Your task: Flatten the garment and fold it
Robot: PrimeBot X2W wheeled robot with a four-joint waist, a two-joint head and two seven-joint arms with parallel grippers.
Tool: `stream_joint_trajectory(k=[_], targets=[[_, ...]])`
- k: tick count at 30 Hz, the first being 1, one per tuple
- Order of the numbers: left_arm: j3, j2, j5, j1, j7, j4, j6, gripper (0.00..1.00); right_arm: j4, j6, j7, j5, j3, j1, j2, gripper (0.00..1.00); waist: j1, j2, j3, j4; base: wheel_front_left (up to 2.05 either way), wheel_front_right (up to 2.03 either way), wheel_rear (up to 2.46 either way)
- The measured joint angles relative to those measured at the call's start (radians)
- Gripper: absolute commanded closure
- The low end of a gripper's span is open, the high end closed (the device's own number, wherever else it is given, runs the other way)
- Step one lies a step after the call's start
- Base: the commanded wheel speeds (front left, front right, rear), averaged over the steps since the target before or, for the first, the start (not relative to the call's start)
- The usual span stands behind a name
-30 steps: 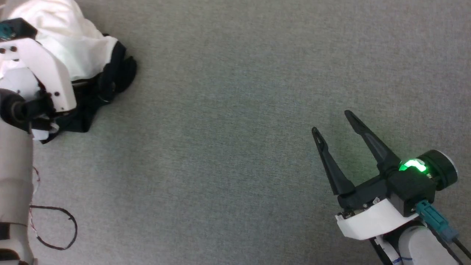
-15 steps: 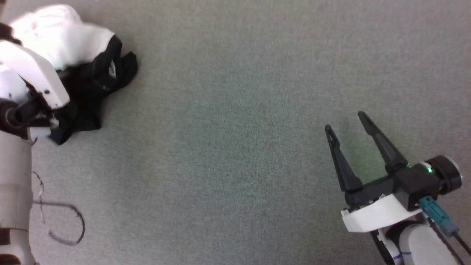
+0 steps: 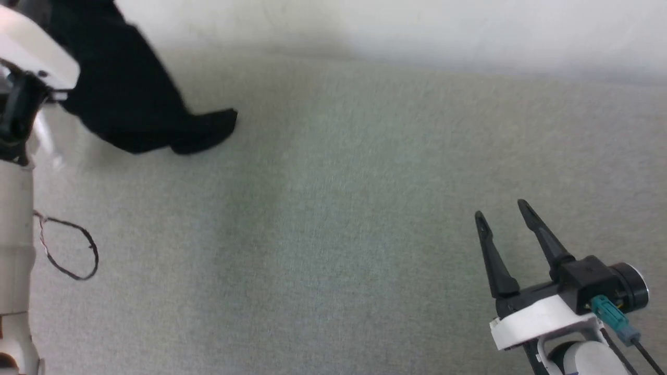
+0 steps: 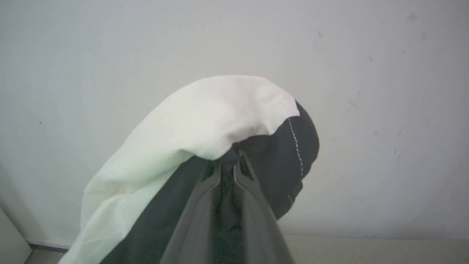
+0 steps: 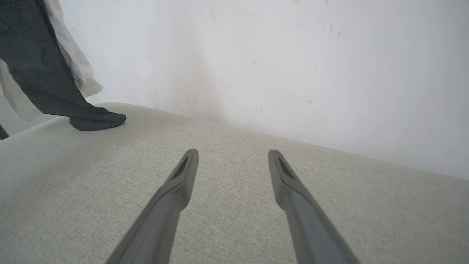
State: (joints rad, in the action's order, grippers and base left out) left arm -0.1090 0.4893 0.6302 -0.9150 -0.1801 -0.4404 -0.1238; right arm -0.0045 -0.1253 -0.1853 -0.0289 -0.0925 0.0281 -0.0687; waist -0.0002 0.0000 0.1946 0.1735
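Cloth hangs bunched from the left hand (image 4: 229, 161), whose 2 dark fingers are pinched together on a black fold of the soft long-sleeved garment (image 4: 205, 121) with white body and black sleeves. Taken from the right hand (image 3: 499, 208), the garment is well apart, off to the robot's left and closer to the pale wall (image 3: 417, 31). Its long axis runs downward, with 1 black sleeve end touching the grey fabric-covered bench (image 3: 333, 234). The right hand is spread wide and holds nothing. Spreading the garment likely calls for that hand to cross leftward to the dangling lower part.
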Motion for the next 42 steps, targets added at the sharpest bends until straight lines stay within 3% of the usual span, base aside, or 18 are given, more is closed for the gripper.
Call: stream_joint_trajectory(k=[4,16,25,31,39,40,41,42], targets=[[-0.025,-0.015,0.007,-0.002,0.045,0.078,0.0,1.0,0.017,0.0,-0.004,-0.002,0.024,-0.008,0.007,0.0,-0.0001,0.0001,-0.065,-0.017,0.0,0.0,0.0],[-0.17,-0.156,-0.019,-0.117,0.062,0.21,0.0,1.0,0.026,0.0,-0.033,-0.039,0.095,-0.002,0.016,0.0,0.0001,0.0001,-0.128,-0.154,0.0,0.0,0.0],[-0.431,-0.271,-0.05,-0.034,0.1,0.197,0.0,1.0,0.041,0.0,-0.05,-0.063,0.112,0.021,0.016,0.0,0.0002,0.0,-0.103,-0.29,0.0,0.0,0.0],[-0.671,-0.291,0.043,0.192,0.097,0.147,0.0,1.0,0.06,0.0,-0.056,-0.067,0.132,0.029,0.016,0.0,0.0002,0.0001,-0.076,-0.366,0.0,0.0,0.0],[-0.883,-0.33,0.07,0.335,0.148,0.022,-0.001,1.0,0.095,0.0,-0.057,-0.067,0.142,0.029,0.016,0.0,0.0003,0.0001,-0.025,-0.402,0.0,0.0,0.0],[-0.9,-0.331,0.064,0.336,0.158,0.006,-0.001,0.75,0.1,0.0,-0.057,-0.067,0.141,0.029,0.016,0.0,0.0003,0.0,-0.023,-0.399,0.0,0.0,0.0],[-0.906,-0.334,0.063,0.337,0.172,-0.008,-0.001,0.0,0.104,0.0,-0.056,-0.065,0.14,0.029,0.016,0.0,0.0003,0.0,-0.022,-0.395,0.0,0.0,0.0],[-0.905,-0.338,0.065,0.339,0.186,-0.022,-0.001,0.0,0.106,0.0,-0.056,-0.062,0.139,0.029,0.016,0.0,0.0002,0.0,-0.022,-0.391,0.0,0.0,0.0]])
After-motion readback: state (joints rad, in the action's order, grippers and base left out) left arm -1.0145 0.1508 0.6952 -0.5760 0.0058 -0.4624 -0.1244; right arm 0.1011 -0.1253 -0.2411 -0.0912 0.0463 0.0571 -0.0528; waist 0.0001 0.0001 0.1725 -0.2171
